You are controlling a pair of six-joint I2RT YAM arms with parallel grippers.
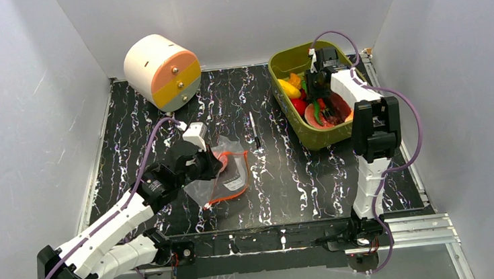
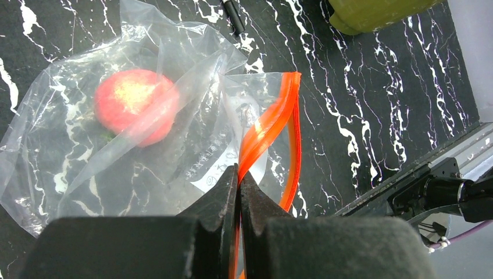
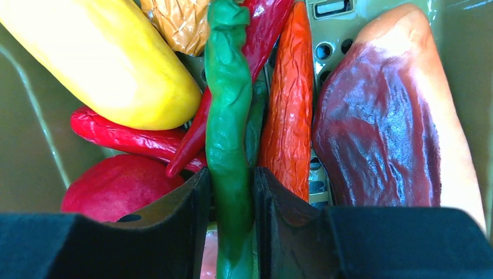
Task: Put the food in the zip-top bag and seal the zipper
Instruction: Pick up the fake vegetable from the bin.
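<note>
The clear zip-top bag (image 1: 228,175) lies on the black marbled table with a pink-orange peach (image 2: 136,106) inside it. My left gripper (image 2: 239,174) is shut on the orange-red zipper (image 2: 270,125) at the bag's mouth, which gapes beside it. My right gripper (image 3: 231,186) is down in the olive-green tub (image 1: 284,60), its two fingers pressed against either side of the long green pepper (image 3: 227,104). Around the pepper lie a yellow piece (image 3: 104,64), a red chili (image 3: 116,136), an orange wrinkled pepper (image 3: 290,116) and a dark red piece (image 3: 383,128).
A cream cylinder with orange and yellow bands (image 1: 161,71) stands at the back left. A thin black stick (image 1: 255,131) lies between the bag and the tub. White walls close in three sides, and a metal rail (image 1: 407,230) runs along the near edge.
</note>
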